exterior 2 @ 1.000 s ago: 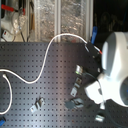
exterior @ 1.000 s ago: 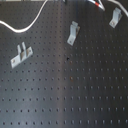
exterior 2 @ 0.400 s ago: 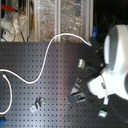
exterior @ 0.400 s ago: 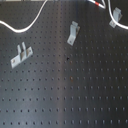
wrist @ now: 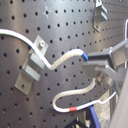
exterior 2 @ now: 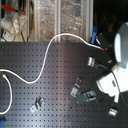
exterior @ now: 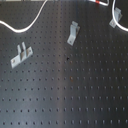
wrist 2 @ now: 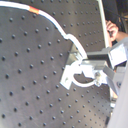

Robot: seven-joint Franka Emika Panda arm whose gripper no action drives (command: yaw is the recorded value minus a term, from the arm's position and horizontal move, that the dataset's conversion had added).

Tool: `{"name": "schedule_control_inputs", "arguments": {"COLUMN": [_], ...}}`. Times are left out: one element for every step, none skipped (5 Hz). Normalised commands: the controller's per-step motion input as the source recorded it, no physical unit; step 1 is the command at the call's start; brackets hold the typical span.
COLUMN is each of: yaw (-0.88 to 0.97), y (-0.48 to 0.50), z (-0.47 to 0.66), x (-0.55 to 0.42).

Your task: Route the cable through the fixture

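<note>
In the second wrist view, the gripper (wrist: 102, 67) has the white cable (wrist: 62, 60) running straight off its tips and looping beneath it, and a metal clip (wrist: 31, 64) just beyond, the cable lying across it. A second clip (wrist: 101, 11) stands farther off. Between these, bare perforated bench (wrist: 65, 25) lies open.

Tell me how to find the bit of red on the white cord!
Start at the black board full of holes in the second exterior view. Follow the long white cable toward the second exterior view's right, near the white robot arm. The red mark sits there.
</note>
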Motion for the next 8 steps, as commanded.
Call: {"name": "schedule_control_inputs", "arguments": {"yaw": [0.0,0.0,-0.04,-0.08,-0.07,0.0,0.0,-0.07], "y": [0.19,0.252,0.025,-0.28,-0.53,-0.292,-0.101,-0.033], "z": [-0.24,-0.15,0.03,0.04,0.09,0.17,0.23,0.29], "x": [0.671,0.854,0.963,0.776,0.443,-0.272,-0.332,-0.371]}}
